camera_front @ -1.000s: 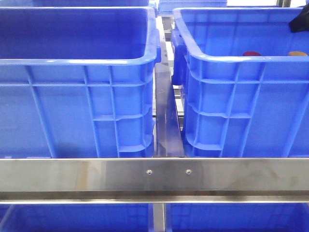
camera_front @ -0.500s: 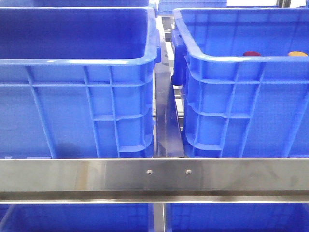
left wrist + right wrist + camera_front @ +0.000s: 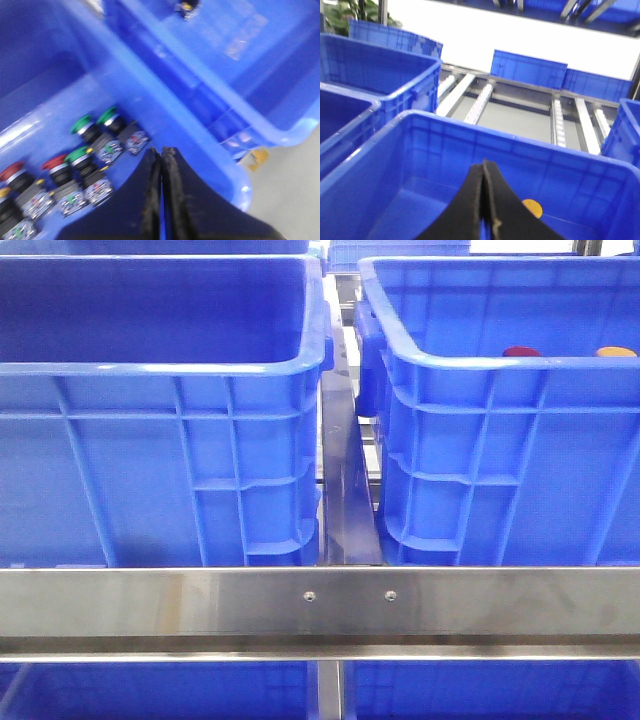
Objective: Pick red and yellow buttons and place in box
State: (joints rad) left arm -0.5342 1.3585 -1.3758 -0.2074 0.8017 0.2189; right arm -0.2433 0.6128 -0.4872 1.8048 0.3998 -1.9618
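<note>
The box (image 3: pixel 480 362), the right-hand blue crate in the front view, holds a red button (image 3: pixel 520 351) and a yellow button (image 3: pixel 616 351), whose tops just show over its near rim. In the right wrist view my right gripper (image 3: pixel 485 165) is shut and empty above this box (image 3: pixel 520 137), with the yellow button (image 3: pixel 532 207) on the floor just beyond the fingers. My left gripper (image 3: pixel 161 150) is shut and empty over another crate (image 3: pixel 165 95) holding several push-button switches, some with red caps (image 3: pixel 54 161) and some with green caps (image 3: pixel 81 123). Neither gripper shows in the front view.
A second large blue crate (image 3: pixel 160 365) stands left of the box, with a narrow gap between them. A steel rail (image 3: pixel 320 605) crosses in front. Roller tracks (image 3: pixel 560 120) and more blue crates (image 3: pixel 530 70) lie behind the box.
A dark part of the right arm at the front view's top right corner earlier has left that view. The two buttons in the box have not moved.
</note>
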